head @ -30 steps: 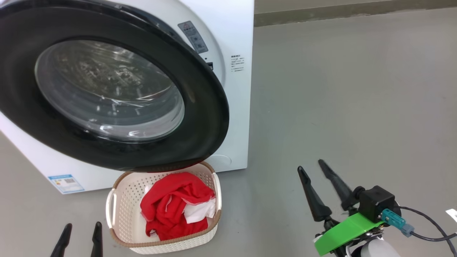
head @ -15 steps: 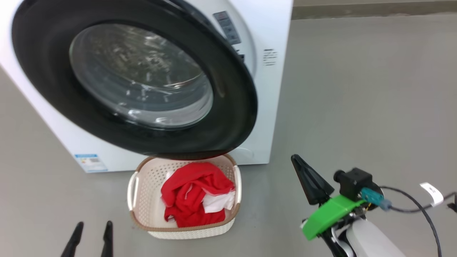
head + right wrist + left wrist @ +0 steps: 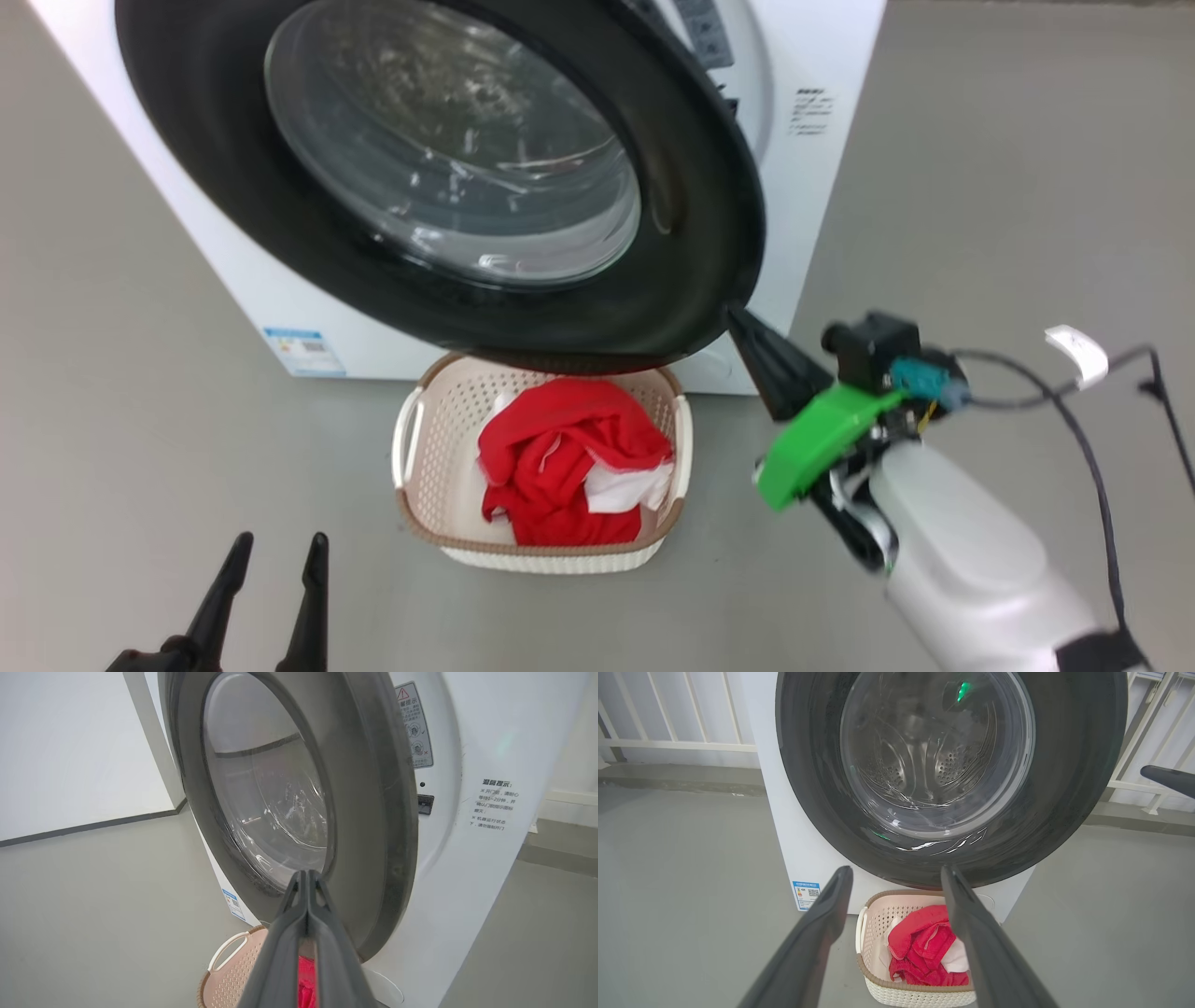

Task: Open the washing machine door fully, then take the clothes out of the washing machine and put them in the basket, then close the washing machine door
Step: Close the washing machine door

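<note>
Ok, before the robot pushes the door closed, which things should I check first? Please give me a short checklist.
1. The washing machine door latched: not ok; it stands ajar.
2. The clothes in the basket: ok; the red heap lies inside it.
3. The washing machine emptied: cannot tell; no red shows through the door's glass, but the black rim hides part.
4. The right gripper ready to push: ok; shut, its tip at the door's rim.
5. The left gripper out of the door's path: ok; open, low, apart from the door.
</note>
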